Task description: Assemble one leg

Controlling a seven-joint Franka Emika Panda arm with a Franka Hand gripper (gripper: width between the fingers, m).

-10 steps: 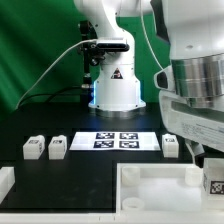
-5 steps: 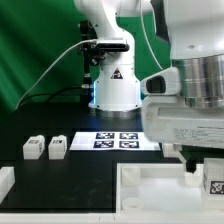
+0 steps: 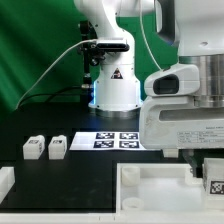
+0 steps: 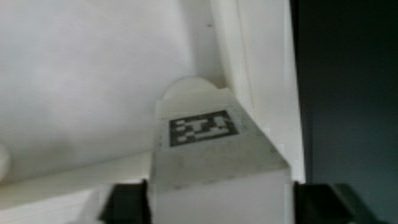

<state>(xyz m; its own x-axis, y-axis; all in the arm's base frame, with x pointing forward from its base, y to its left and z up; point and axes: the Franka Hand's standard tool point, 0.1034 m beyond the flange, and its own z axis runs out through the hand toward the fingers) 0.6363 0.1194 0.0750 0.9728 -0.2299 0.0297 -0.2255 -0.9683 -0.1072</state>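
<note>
Leg (image 4: 217, 160) is sitting clamped between the gripper (image 4: 217, 205) fingers, tag facing the wrist camera; dark fingertips (image 4: 125, 205) are pressing on both sides of its near end, so the jaws are closed narrow on the leg. Its far end is pointing down at the round socket in the tray, right beside the inside corner, over the tray's white floor; contact with the floor cannot be told.

In the exterior view the gripper (image 3: 208, 172) is hanging low over the tray (image 3: 150, 190) near its right end, mostly hidden by the big wrist housing. The held leg (image 3: 214, 184) is showing only as a tagged bit at the frame's right edge, at about rim height.

Two more legs are lying on the black table (image 3: 90, 165) at the exterior view's left, one (image 3: 34, 148) just beside the other (image 3: 57, 147), well apart from the tray. Marker board (image 3: 108, 140) is lying flat between them and the arm, partly covered by the wrist. Another white part (image 3: 5, 180) is peeking in at the left edge. Arm base (image 3: 115, 85) is standing behind the board against a green backdrop.
</note>
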